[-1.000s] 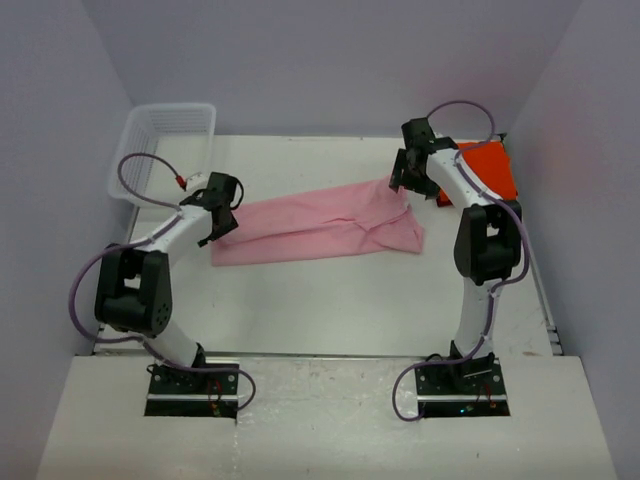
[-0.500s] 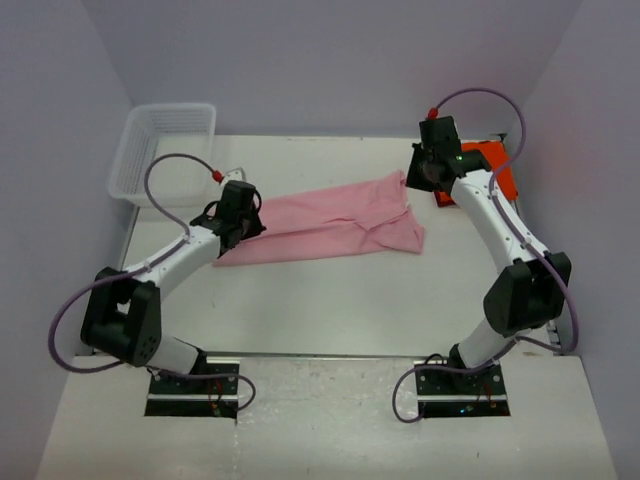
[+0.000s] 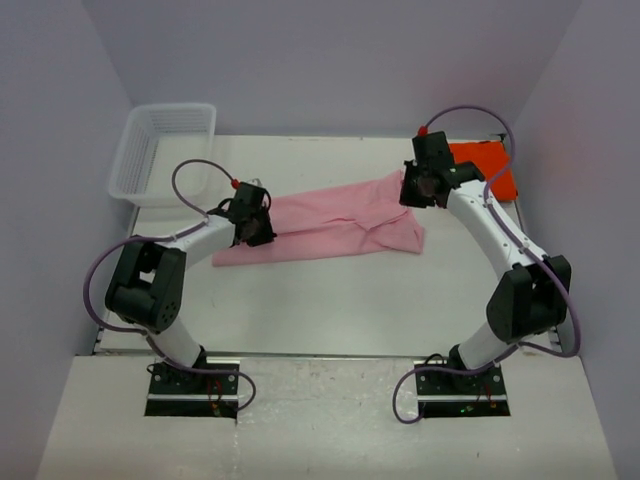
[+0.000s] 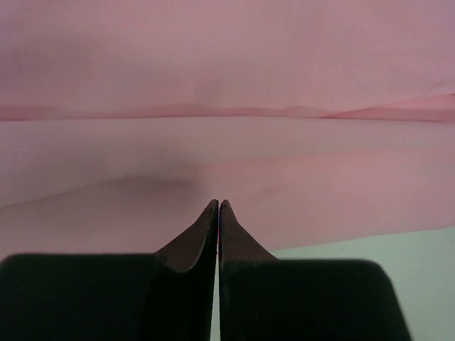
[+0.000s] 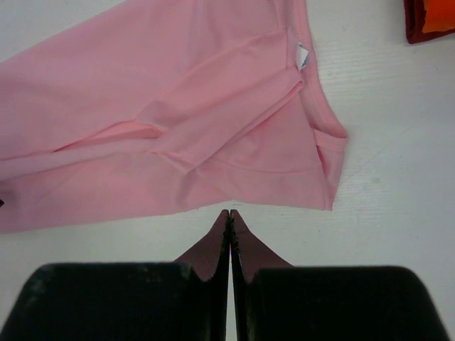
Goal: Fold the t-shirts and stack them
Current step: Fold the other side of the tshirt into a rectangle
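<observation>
Jaws, left: The left gripper (image 4: pixel 218 207) was pressed fully shut, tips over the near part of the pink t-shirt (image 4: pixel 227 106). I saw no cloth bunched between them.
Jaws, right: The right gripper (image 5: pixel 229 213) was shut too, tips in the air well above the table (image 5: pixel 398 177) near the shirt's hem and holding nothing I could see.
Just changed: A second before, both pairs of jaws stood partly open. Since then they had snapped closed and the left arm had swung in from the shirt's left end onto the cloth. The shirt itself had not shifted.
Meaning for the task: I judged the pink shirt released, lying as a long folded band, with its crosswise fold and the stacking not yet done.
Where the shirts were: The pink t-shirt (image 3: pixel 330 225) lay mid-table between the grippers. The orange-red t-shirt (image 3: pixel 497 180) sat at the far right, partly behind the right arm.
Only overhead: the white basket (image 3: pixel 165 125) at far left, and both arms' reach.
Only the right wrist: the neck label and sleeve folds, plus a corner of the orange-red t-shirt (image 5: pixel 434 18).
</observation>
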`<state>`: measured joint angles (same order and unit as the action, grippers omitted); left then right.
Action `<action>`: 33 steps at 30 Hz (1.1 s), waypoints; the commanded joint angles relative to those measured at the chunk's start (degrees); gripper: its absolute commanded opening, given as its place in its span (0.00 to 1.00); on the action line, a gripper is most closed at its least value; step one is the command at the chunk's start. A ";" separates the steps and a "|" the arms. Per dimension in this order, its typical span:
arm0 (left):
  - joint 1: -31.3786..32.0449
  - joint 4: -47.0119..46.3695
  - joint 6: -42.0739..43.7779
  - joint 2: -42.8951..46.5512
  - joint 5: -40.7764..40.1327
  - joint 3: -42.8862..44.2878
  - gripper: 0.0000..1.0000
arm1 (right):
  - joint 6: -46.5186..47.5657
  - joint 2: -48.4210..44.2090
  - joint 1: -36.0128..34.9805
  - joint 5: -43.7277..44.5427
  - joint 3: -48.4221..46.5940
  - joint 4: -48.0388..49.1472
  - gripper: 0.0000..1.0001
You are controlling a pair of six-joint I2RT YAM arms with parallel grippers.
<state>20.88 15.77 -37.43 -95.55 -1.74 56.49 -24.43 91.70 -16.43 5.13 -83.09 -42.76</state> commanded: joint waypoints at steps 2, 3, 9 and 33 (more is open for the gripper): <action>-1.98 0.23 0.69 -2.71 0.15 3.10 0.00 | -0.27 2.25 -3.78 -3.10 -1.81 0.67 0.00; -2.34 0.40 0.78 -3.15 0.16 3.45 0.00 | -0.36 3.73 -5.01 -3.10 -3.03 0.49 0.00; -4.97 0.93 2.18 -4.65 -0.63 4.77 0.00 | -1.06 10.14 -6.95 -6.01 -6.63 -0.29 0.00; -6.91 -0.21 4.21 -2.37 1.39 2.75 0.00 | -1.41 21.68 -6.87 -4.07 -9.02 -3.47 0.45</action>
<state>14.28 16.23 -34.81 -100.40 -1.41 59.27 -25.50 112.27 -23.40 1.87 -90.32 -46.04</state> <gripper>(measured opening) 0.002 0.441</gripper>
